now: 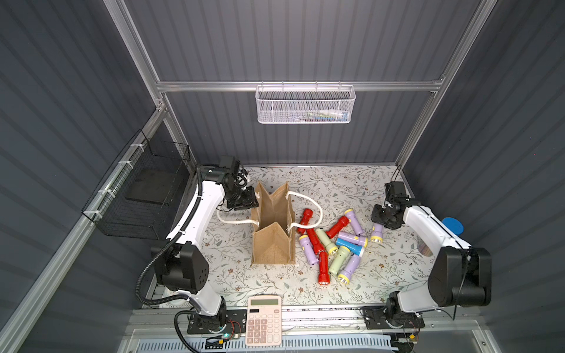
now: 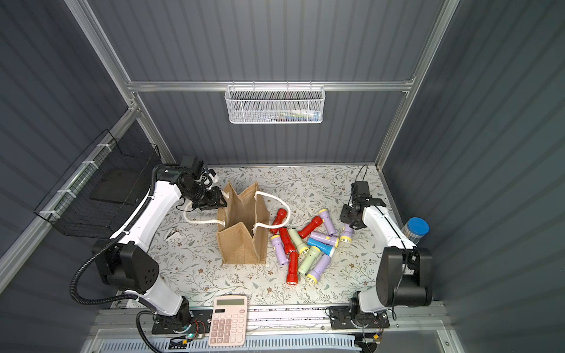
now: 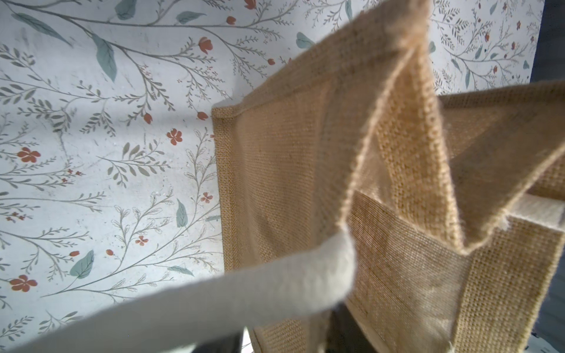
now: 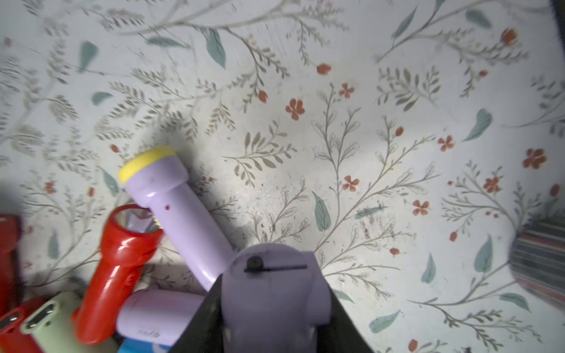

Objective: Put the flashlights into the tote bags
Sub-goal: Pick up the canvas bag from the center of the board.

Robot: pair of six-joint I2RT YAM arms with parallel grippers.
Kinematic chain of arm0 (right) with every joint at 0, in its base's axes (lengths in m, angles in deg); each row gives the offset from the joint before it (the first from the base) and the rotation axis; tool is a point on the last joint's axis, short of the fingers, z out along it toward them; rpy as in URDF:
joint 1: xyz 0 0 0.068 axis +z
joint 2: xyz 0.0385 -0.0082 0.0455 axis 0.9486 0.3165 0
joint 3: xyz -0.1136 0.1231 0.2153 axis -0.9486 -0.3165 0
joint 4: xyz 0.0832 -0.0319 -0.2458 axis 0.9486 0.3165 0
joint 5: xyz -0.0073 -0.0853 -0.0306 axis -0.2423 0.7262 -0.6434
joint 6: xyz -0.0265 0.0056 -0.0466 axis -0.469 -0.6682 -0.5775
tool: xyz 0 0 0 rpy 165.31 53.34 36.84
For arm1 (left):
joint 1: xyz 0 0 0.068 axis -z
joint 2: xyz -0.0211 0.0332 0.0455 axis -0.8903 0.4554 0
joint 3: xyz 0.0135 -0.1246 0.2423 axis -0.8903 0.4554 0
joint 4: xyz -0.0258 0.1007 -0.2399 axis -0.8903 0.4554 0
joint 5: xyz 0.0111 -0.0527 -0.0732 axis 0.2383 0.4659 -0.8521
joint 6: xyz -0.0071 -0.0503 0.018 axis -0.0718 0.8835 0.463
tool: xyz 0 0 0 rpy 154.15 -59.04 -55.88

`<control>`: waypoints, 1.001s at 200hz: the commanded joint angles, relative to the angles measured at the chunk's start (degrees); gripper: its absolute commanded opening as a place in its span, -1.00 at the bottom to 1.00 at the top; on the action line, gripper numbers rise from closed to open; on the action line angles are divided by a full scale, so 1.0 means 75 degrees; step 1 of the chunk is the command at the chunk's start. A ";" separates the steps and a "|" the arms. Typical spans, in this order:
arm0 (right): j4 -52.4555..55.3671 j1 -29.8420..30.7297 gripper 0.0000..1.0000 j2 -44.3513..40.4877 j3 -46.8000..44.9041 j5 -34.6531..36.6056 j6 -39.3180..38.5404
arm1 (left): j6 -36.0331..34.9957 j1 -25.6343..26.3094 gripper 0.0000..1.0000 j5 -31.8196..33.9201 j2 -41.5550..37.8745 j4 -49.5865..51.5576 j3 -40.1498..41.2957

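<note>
The tan jute tote bag stands open mid-table, its white rope handles drooping to both sides. My left gripper sits at the bag's far left rim. In the left wrist view its dark fingers stand either side of the bag's wall, apart from it, behind a rope handle. Several red, lilac, green and blue flashlights lie piled right of the bag. My right gripper is shut on a lilac flashlight at the pile's right edge.
A pink calculator lies at the front edge. A white mesh basket hangs on the back wall and a black wire basket on the left wall. A blue-capped tube stands at the right edge beside my right arm.
</note>
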 commanded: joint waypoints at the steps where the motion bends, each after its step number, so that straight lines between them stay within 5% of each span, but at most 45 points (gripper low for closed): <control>1: 0.0509 0.0319 -1.00 -0.0450 0.0622 -0.0041 0.0122 | -0.0461 0.0159 -0.37 0.0247 0.0061 0.0777 -0.0270; 39: 0.0846 0.1199 -1.00 -0.0607 0.1967 0.0142 0.0316 | -0.0801 0.0178 -0.43 0.0034 -0.0129 0.0830 -0.0017; 68: 0.0901 0.1949 -1.00 -0.0361 0.3160 -0.0051 0.0542 | -0.0815 0.0178 -0.88 -0.0185 -0.0172 0.0475 0.0392; 89: 0.0696 0.2428 -1.00 -0.0188 0.3843 -0.0239 0.0643 | -0.0712 0.0178 -1.00 -0.0605 -0.0240 0.0120 0.0519; 159: -0.0468 0.3210 -1.00 0.1017 0.5815 -0.1894 0.1212 | 0.1037 0.0166 -1.00 -0.2022 -0.0201 -0.1575 0.0553; 200: -0.1000 0.3855 -1.00 0.2073 0.6976 -0.2681 0.1421 | 0.1118 0.0166 -1.00 -0.1983 0.0095 -0.1301 0.0608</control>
